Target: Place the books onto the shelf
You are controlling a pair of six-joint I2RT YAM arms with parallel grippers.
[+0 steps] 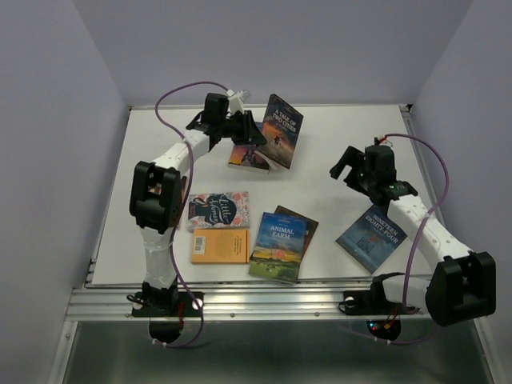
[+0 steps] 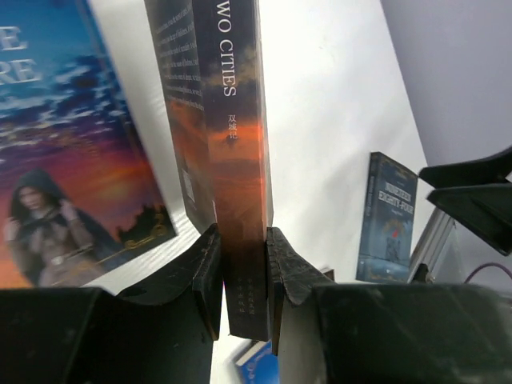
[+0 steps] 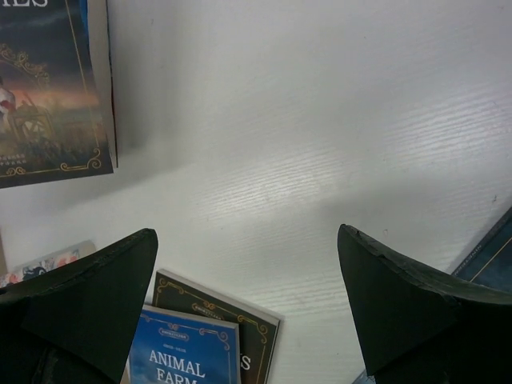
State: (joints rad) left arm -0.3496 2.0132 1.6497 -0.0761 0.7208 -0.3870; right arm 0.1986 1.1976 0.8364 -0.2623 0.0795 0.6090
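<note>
White table (image 1: 336, 136) w/ several books (image 1: 279, 236) lying flat.

The table (image 1: 344, 136) is white, the orange book (image 1: 220, 246) plain, the floral book (image 1: 218, 210) seemingly pink and teal.

The top view looks steeply down from above and behind the arm bases over the whole table (image 1: 344, 144); the left wrist view sits very close to the spine of the dark Two Cities book (image 2: 240, 160), facing across the table. The right wrist view looks down from higher; it shares the Animal Farm book (image 3: 180, 362) with the top view.
</note>
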